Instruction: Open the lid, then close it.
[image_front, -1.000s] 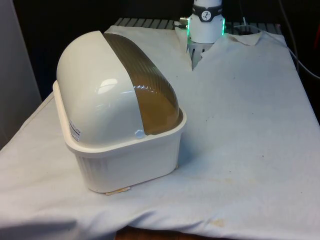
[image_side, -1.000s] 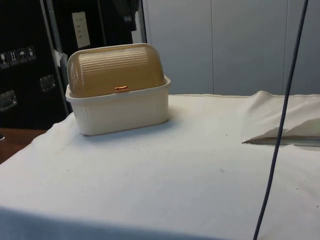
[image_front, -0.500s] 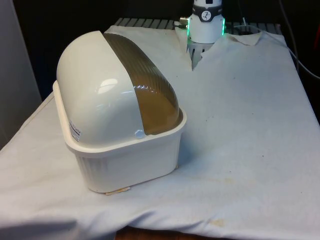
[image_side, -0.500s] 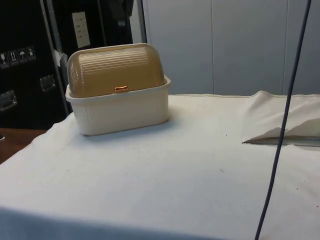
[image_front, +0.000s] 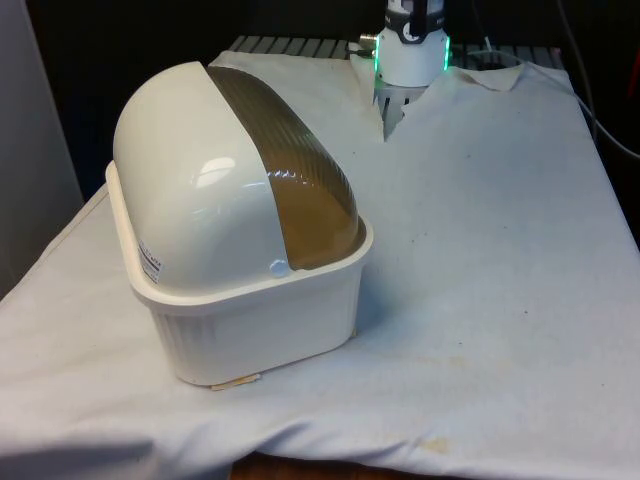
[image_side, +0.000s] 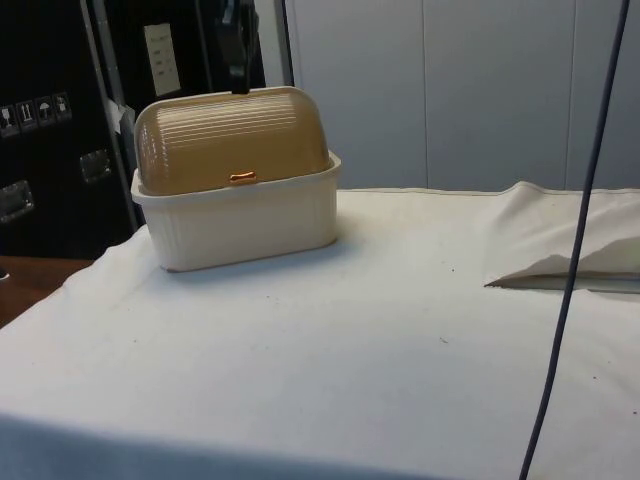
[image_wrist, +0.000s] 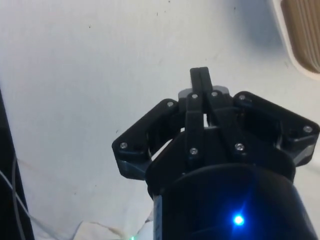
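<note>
- Bread box: a cream plastic box with a ribbed base, standing on the white cloth toward the front view's left; in the side view it stands in front of the dark cabinets.
- Lid: a brownish, ribbed, see-through roll-top, pulled fully down over the box; its lower edge meets the rim of the base. In the front view it lies beside the box's smooth cream end wall.
- Handle: a small orange tab at the middle of the lid's lower edge, just above the rim of the base.
- Gripper: black, held in the air above the cloth, well apart from the bread box; a corner of the box and its ribbed lid lies off to one side of it.
- Fingers: pressed together, with nothing between them.
- In the side view, a dark part of the gripper hangs above the top of the bread box, clear of the lid.
- Cable: a dark line crossing the side view, well apart from the bread box.
</note>
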